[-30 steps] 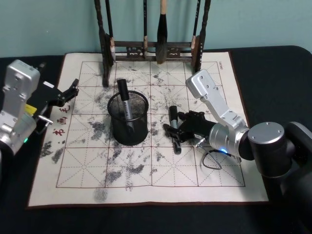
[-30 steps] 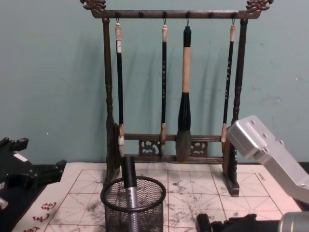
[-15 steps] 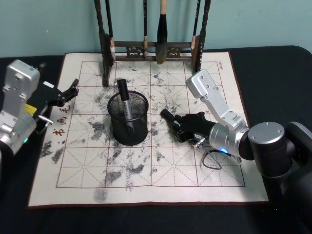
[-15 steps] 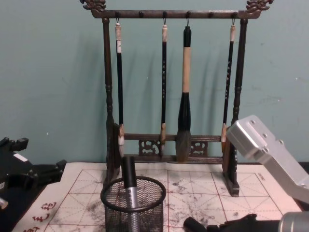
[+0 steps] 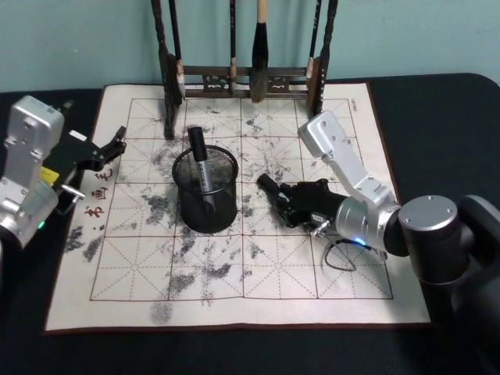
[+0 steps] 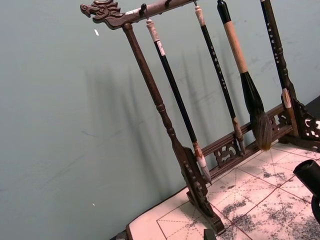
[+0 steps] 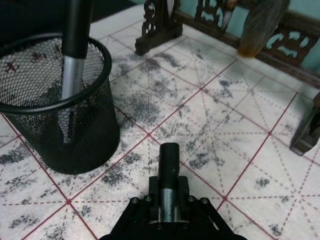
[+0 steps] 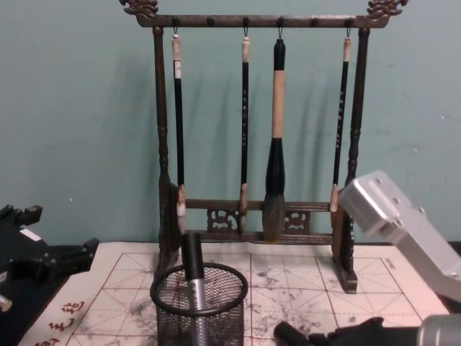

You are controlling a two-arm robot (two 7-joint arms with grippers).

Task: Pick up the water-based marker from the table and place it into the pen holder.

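Observation:
My right gripper (image 5: 289, 206) is shut on the black water-based marker (image 5: 271, 189), held low over the white gridded mat (image 5: 312, 273) on the dark table (image 5: 437, 109). The marker's free end points at the black mesh pen holder (image 5: 205, 192), a short gap to its left. In the right wrist view the marker (image 7: 169, 165) sticks out from between the fingers (image 7: 182, 186), with the pen holder (image 7: 55, 125) to the left of it. Another marker (image 5: 198, 160) leans inside the holder. The chest view shows the holder (image 8: 199, 306) and the held marker's end (image 8: 284, 333). My left gripper (image 5: 109, 148) rests open at the mat's left edge.
A tall dark wooden brush rack (image 5: 242, 78) with several hanging brushes stands along the mat's back edge, behind the holder; it also rises in the chest view (image 8: 263, 216). The near half of the mat is bare apart from grey ink stains.
The marker lay on the mat in my right gripper a second ago. It now sits raised and turned, its end pointing at the pen holder. The left arm has not moved.

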